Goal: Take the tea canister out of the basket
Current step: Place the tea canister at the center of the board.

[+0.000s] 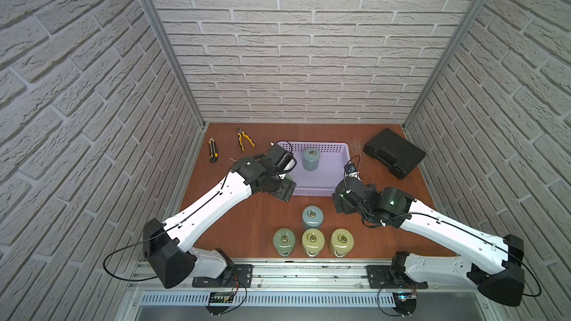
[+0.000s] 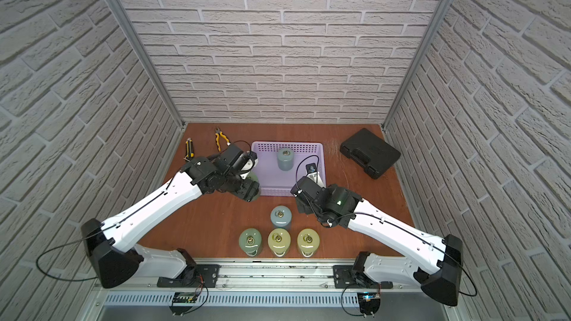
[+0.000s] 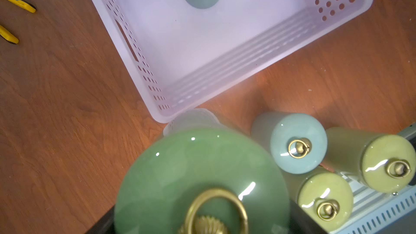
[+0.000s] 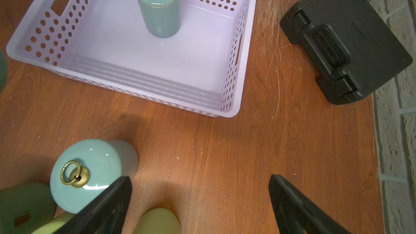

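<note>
The lavender basket (image 1: 315,193) (image 4: 135,96) sits mid-table with one blue-grey tea canister (image 1: 311,159) (image 4: 159,7) upright inside near its far wall. My left gripper (image 1: 285,191) hangs at the basket's near left corner, shut on a green tea canister (image 1: 289,177). That canister's lid (image 3: 191,172) with its brass ring fills the left wrist view, and dark fingers (image 3: 101,223) flank it. It looks raised just outside the basket's corner (image 3: 162,115). My right gripper (image 4: 200,199) stands open over bare table in front of the basket's near right corner, with nothing between its fingers.
Several canisters stand near the front edge: a blue one (image 1: 312,217), a green one (image 1: 284,241) and two yellow-green ones (image 1: 313,240) (image 1: 342,240). A black case (image 1: 394,152) lies back right. Pliers (image 1: 245,138) and a utility knife (image 1: 213,149) lie back left.
</note>
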Available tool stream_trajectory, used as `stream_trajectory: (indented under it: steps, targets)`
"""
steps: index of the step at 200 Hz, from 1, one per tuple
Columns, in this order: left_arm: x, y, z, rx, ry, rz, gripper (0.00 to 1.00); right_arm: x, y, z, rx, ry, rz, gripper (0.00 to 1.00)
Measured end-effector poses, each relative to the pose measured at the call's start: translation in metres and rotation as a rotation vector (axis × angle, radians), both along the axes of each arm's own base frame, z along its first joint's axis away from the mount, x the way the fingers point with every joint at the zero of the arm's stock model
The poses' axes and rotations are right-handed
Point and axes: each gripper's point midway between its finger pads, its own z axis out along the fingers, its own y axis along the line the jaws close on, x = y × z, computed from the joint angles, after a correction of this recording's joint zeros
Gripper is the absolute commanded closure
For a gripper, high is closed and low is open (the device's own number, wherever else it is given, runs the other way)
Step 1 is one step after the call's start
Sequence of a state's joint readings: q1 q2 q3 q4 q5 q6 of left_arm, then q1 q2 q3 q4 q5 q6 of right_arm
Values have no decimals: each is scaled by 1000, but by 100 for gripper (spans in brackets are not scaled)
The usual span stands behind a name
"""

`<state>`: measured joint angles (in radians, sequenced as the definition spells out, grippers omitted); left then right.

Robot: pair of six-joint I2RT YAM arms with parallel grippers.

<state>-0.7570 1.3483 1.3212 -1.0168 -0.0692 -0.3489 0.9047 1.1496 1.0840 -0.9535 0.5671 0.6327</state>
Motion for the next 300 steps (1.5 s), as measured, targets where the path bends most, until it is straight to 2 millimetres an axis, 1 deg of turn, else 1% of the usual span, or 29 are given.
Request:
stream_trajectory:
  steps: [42, 127, 202, 262, 300]
  targets:
    - [-16, 5, -12, 12, 7, -1, 52, 0, 1, -1, 8, 5, -9, 0]
    - [-32, 2, -40, 35, 16, -15, 53, 2, 1, 1, 18, 4, -17, 0]
    - [-37, 3, -65, 48, 22, -4, 53, 2, 1, 1, 25, 3, -27, 0]
    - [-39, 0, -77, 41, 20, -1, 54, 1, -1, 2, 33, 2, -37, 0]
    - [-38, -3, -80, 31, 15, -2, 54, 0, -1, 3, 36, 1, -39, 0]
